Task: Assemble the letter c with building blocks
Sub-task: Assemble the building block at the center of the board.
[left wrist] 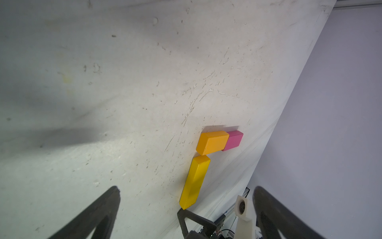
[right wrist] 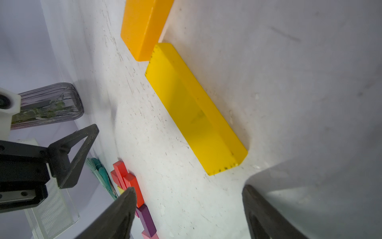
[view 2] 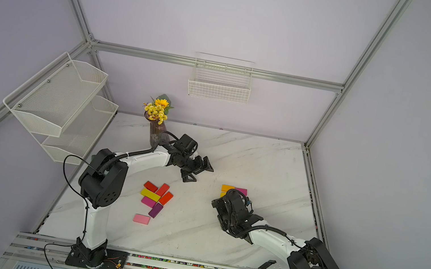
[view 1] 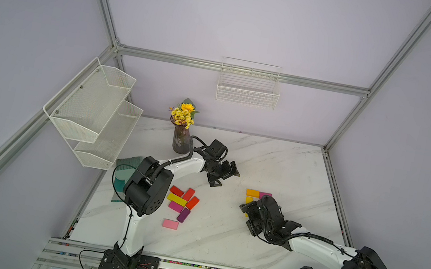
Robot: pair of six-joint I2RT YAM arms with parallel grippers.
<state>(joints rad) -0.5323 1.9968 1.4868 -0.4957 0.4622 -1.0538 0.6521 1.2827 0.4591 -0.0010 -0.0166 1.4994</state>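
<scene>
Three building blocks (view 2: 227, 188) are lying together right of centre on the marble table (view 1: 278, 164). An orange block (view 1: 252, 193) and a magenta block (view 1: 266, 194) are sitting end to end in a row. A long yellow block (left wrist: 195, 182) is running off at roughly a right angle from the orange one's free end, toward the robot.

The right gripper (right wrist: 189, 187) is hanging over the near end of that yellow block, its jaws standing partly apart and gripping nothing. In the right wrist view the block's near end is lying just ahead of the fingertips, in line with the gap but outside it. In the left wrist view one right fingertip (left wrist: 181, 213) is sitting just beside that end; whether it is touching cannot be told.

The left gripper (view 1: 226, 176) is hovering near the vase of flowers (view 1: 180, 142), jaws spread wide and empty, facing the three blocks from well apart.

Seven more blocks are resting near the left arm: a cluster (view 1: 177, 199) of red, yellow, magenta and purple pieces touching one another, and a light pink block (view 1: 170, 224) lying apart on the robot's side.

Bare marble is separating the cluster from the three-block group. Open surface is also extending beyond the magenta block to the table's right edge and back toward the far wall.
</scene>
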